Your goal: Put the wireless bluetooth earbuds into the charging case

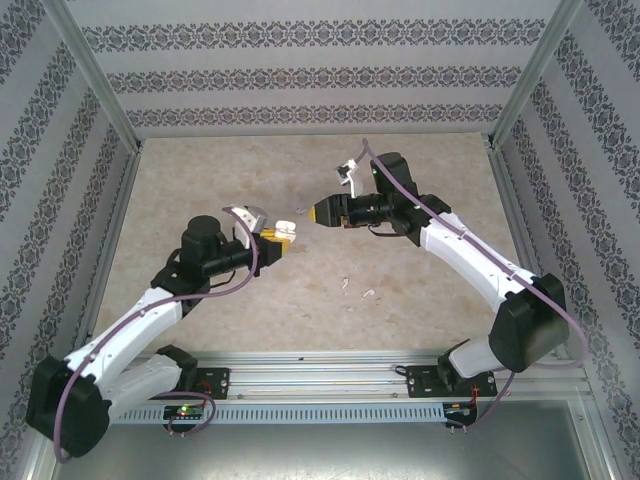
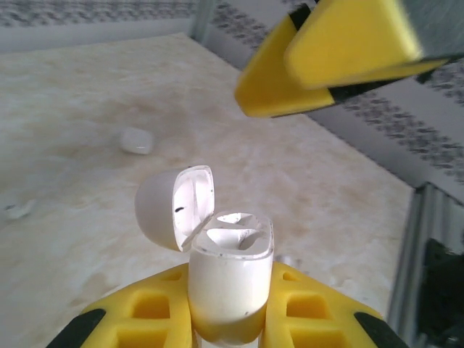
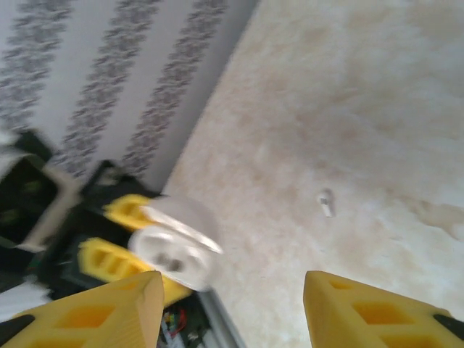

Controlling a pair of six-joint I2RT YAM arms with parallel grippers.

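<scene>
Left claw: the left gripper [image 1: 272, 240] is clamped on the lower body of the charging case [image 2: 230, 283], low centre in the left wrist view.
Lid: the lid [image 2: 174, 206] is hinged open, tipped toward the left of that frame.
Wells: they face up, and nothing sits in them.
Right claw: the right gripper [image 3: 232, 290] has its fingers apart with nothing between them. In the top view it hovers just right of the case, mid-frame.
Earbuds: the earbuds [image 1: 345, 285] lie loose on the table [image 1: 200, 180], around the centre in the top view and apart from the case.
Handling: probably very light, hard and glossy, so slippery and easily flicked away.
Hold: best pinched across the rounded head, leaving the stem free to drop into a well.
Risk: a hard squeeze could shoot one out sideways.
</scene>
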